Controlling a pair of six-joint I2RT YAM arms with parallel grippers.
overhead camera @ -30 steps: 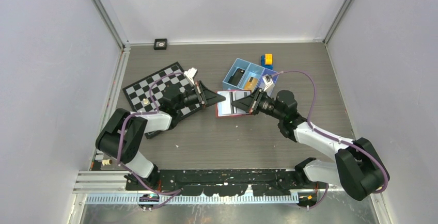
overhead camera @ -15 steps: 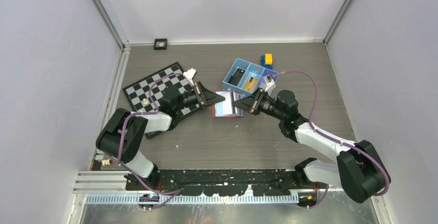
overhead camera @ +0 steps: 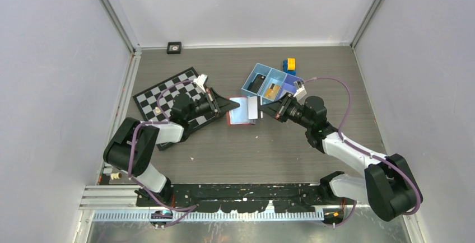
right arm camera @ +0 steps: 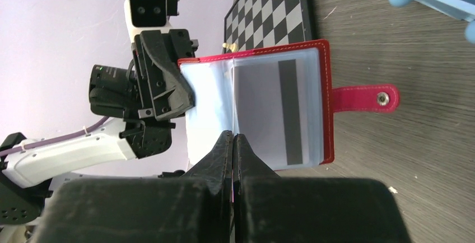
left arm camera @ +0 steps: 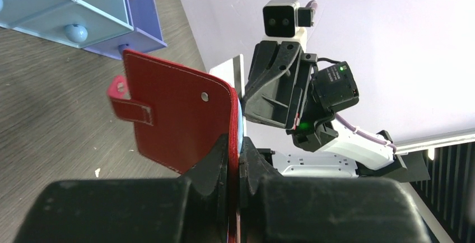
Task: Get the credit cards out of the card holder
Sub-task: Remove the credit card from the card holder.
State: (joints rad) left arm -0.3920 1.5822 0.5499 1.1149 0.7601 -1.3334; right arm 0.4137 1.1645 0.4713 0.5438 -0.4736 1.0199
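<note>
Wallet (overhead camera: 235,115) left-shifted | left end effector (left arm camera: 237,152) clamps it | right end effector (right arm camera: 233,140) together, card (right arm camera: 263,114) maybe | wood table (overhead camera: 269,156), lilac walls (overhead camera: 241,8)

Card holder (right arm camera: 326,103): red folding wallet, open, pale blue-grey lining showing, snap tab sticking out free.
Credit card (right arm camera: 274,108): greyish-silver, dark stripe, partly protruding past the wallet's edge.
</note>
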